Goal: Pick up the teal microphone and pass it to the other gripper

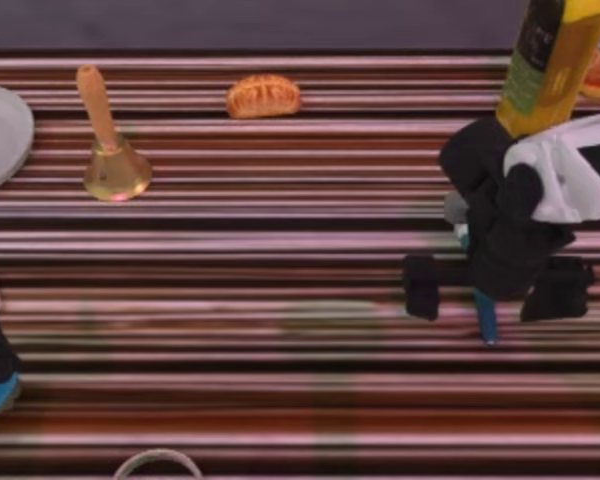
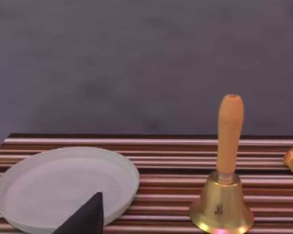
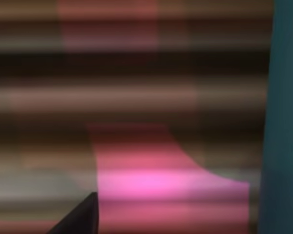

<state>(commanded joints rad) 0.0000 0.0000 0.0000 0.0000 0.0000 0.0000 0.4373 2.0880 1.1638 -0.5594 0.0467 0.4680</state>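
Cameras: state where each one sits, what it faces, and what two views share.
Top view: above the table, looking down; right pincer over the teal microphone, left arm at the left edge.
Left wrist view: low on the left arm, facing the brass bell and white plate; one fingertip shows.
Right wrist view: close to the tabletop, microphone alongside.
Shared: bell, plate, microphone.

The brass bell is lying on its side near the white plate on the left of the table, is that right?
Not quite. The brass bell stands upright, orange handle pointing up, as the left wrist view shows. It is indeed near the white plate on the left of the table.
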